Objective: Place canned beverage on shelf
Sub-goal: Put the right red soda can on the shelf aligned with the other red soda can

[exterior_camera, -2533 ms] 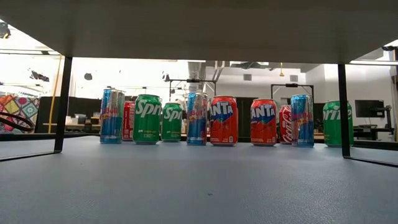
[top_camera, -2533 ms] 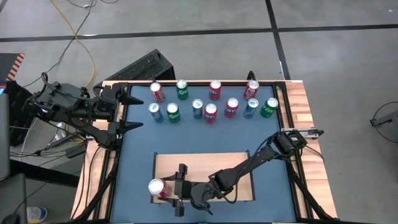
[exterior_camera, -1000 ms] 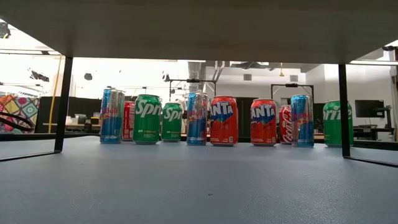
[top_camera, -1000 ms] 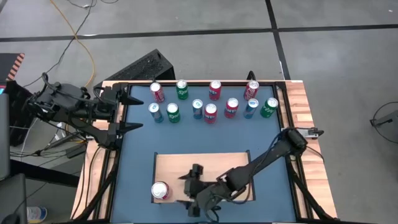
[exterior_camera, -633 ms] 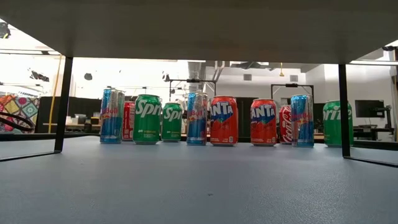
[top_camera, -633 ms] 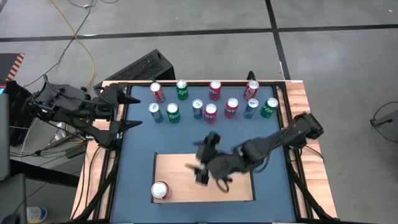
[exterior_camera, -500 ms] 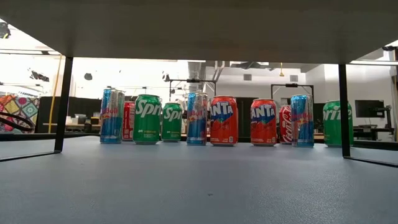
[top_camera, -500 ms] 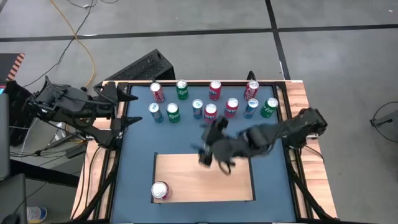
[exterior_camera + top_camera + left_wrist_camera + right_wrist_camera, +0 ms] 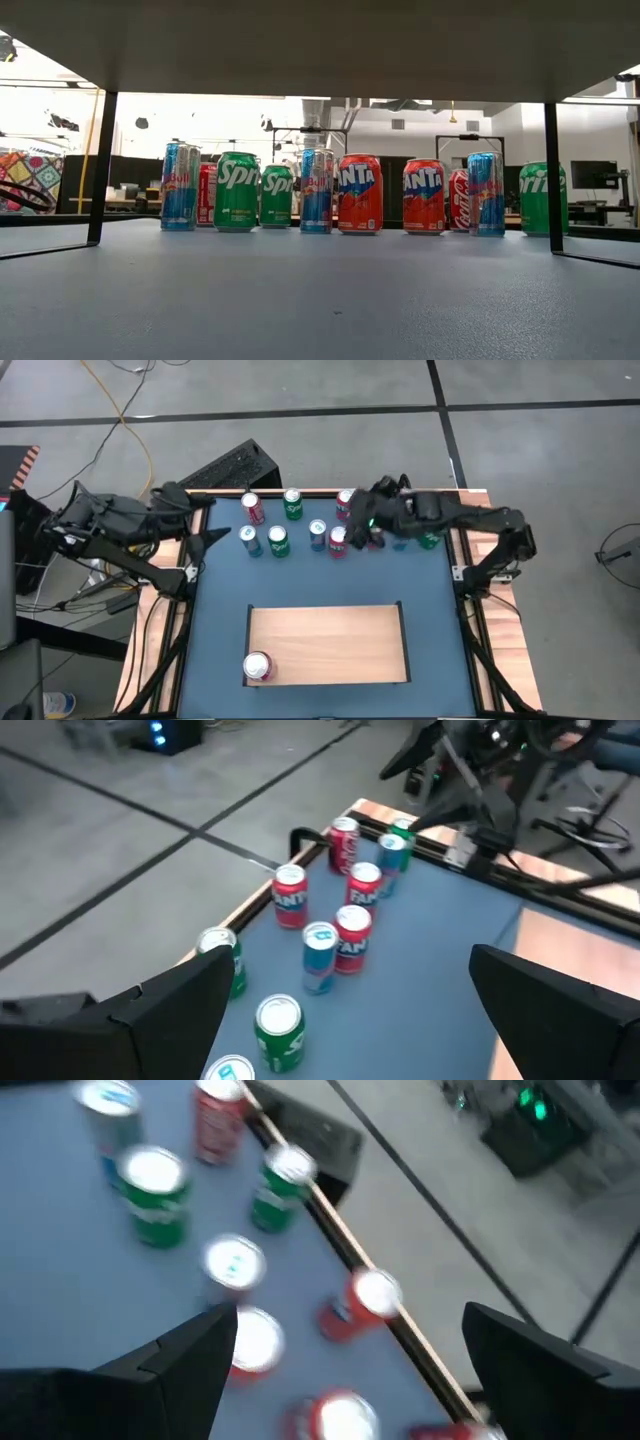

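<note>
Hovering spread-fingered over the far cans (image 9: 339, 540), the right gripper (image 9: 358, 518) holds nothing; one red can (image 9: 257, 666) stands on the shelf (image 9: 330, 643).

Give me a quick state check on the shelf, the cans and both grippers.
shelf: raised above the table on black legs, one can on it.
red can: upright on the shelf's near-left corner, released.
other cans: upright in two rows at the table's far edge.
right gripper: open, empty, over the can rows.
left gripper: open, empty, at the table's left edge.
</note>
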